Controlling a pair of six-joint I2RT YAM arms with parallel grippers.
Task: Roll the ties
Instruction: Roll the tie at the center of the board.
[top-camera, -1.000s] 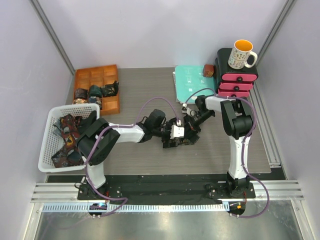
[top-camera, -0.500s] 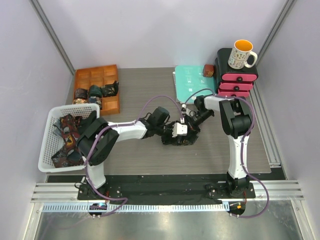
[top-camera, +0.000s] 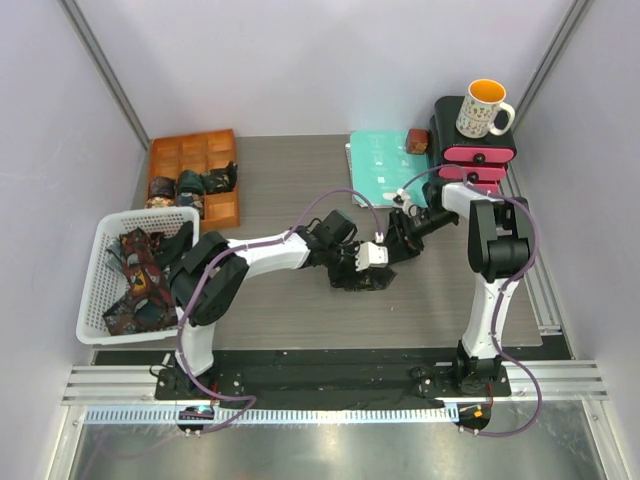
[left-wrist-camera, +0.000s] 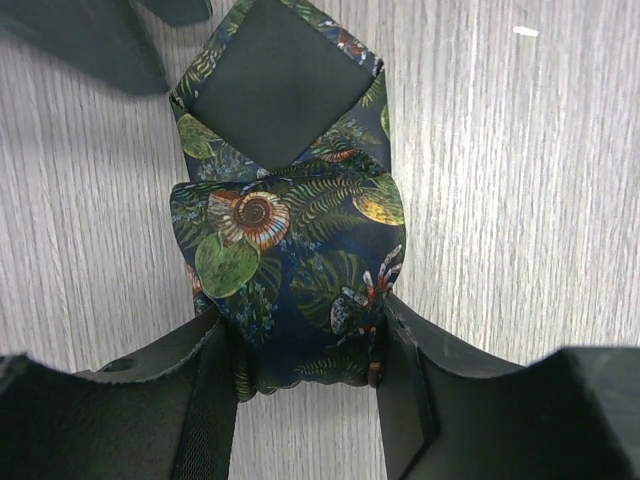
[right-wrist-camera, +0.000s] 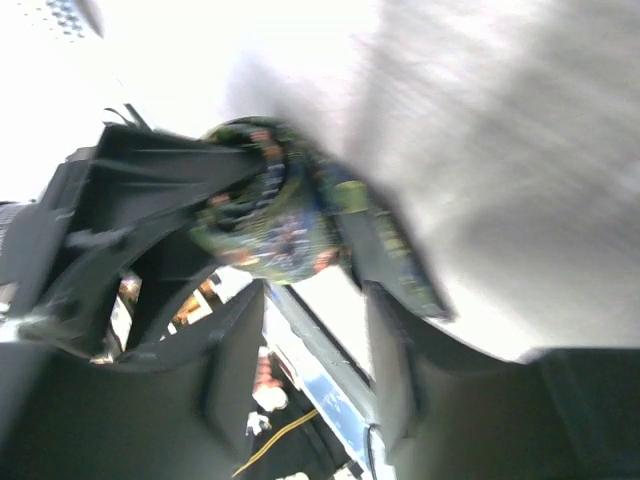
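Right wrist view: motion-blurred throughout; print of tie (right-wrist-camera: 275, 215) unreadable.
Lower edge of tie: hidden between the sides of the left hand (left-wrist-camera: 305, 345).
Contents of basket (top-camera: 150, 214): too small to count.

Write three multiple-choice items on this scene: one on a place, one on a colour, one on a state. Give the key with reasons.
1. The mug stands:
A) on top of the pink-fronted drawer unit
B) inside its lowest drawer
C) underneath it

2. The compartment tray is:
A) teal
B) orange
C) white

3. The left gripper is:
A) wide open with nothing between its fingers
B) closed on the mug
C) closed on a rolled tie

Key:
1 A: the top view shows the mug upright on the unit's top.
2 B: its walls and bare cells are orange.
3 C: the left wrist view shows both fingers against the sides of the roll.
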